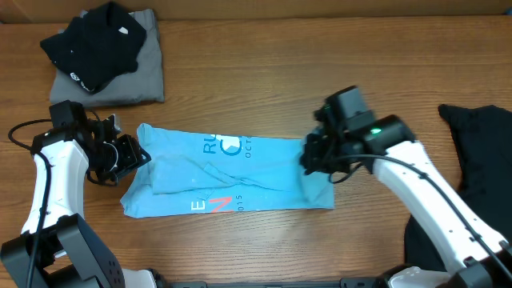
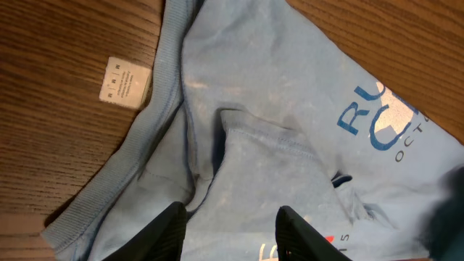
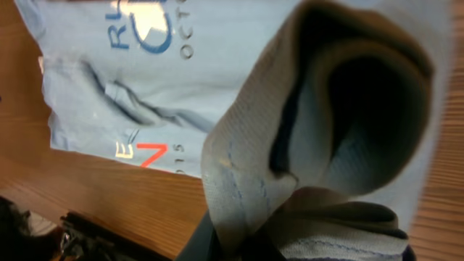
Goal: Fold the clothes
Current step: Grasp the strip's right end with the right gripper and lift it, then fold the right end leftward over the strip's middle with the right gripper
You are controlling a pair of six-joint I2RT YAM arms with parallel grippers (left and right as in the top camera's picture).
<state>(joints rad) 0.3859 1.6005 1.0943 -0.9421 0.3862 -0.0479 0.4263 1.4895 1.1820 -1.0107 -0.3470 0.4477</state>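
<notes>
Fingers of the right gripper are clenched on the light blue T-shirt at its 3 o'clock edge, with cloth bunched above them. The left gripper fingers stand apart over the 9 o'clock edge, grasping nothing. The shirt lies mid-table.

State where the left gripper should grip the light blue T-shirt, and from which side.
On the T-shirt, probably the ribbed collar edge at its left end, approached from the left, low over the table: that band lies flat and exposed, opposite the end the right gripper pinches.
</notes>
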